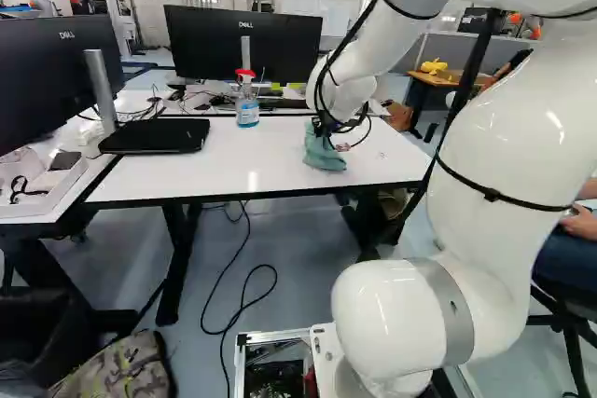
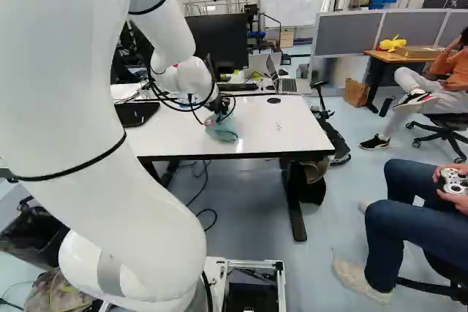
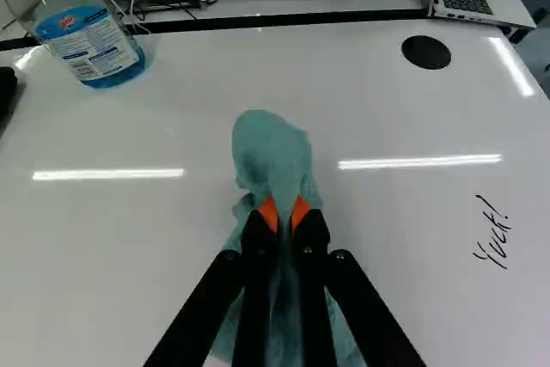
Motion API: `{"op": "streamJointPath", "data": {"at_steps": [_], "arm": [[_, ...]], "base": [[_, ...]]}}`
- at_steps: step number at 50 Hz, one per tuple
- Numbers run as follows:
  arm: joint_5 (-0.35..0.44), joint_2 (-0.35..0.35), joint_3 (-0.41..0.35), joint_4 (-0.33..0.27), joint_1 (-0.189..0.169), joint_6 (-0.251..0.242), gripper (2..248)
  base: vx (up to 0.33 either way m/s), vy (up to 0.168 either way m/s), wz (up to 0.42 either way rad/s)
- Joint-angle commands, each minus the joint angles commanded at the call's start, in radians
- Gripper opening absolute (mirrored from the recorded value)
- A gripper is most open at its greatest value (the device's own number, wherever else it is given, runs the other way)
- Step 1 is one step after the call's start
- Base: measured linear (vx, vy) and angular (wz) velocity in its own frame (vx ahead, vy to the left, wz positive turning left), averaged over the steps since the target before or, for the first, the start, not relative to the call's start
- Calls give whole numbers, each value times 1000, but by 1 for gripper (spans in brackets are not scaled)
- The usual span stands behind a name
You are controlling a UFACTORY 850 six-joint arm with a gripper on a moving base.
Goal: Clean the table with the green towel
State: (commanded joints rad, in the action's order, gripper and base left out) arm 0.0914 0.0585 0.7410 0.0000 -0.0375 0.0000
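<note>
White arm (image 1: pixel 508 137) is reaching out, nearly closed claw (image 3: pixel 284 215) pinching the green towel (image 3: pixel 268 150), probably leaving slack to wipe the tabletop (image 3: pixel 155 238).

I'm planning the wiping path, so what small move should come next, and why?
I'd probably slide the green towel to the robot's right, low against the tabletop. The tool is closed on the towel, which appears to touch the surface, and the dark handwritten marks lie off to that side, not under it.
</note>
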Motion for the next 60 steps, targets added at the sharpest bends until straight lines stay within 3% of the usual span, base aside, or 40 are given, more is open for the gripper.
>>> {"op": "streamJointPath", "data": {"at_steps": [60], "arm": [[49, -12, -13, 0, -204, 0, 38]], "base": [[0, 0, 0]]}}
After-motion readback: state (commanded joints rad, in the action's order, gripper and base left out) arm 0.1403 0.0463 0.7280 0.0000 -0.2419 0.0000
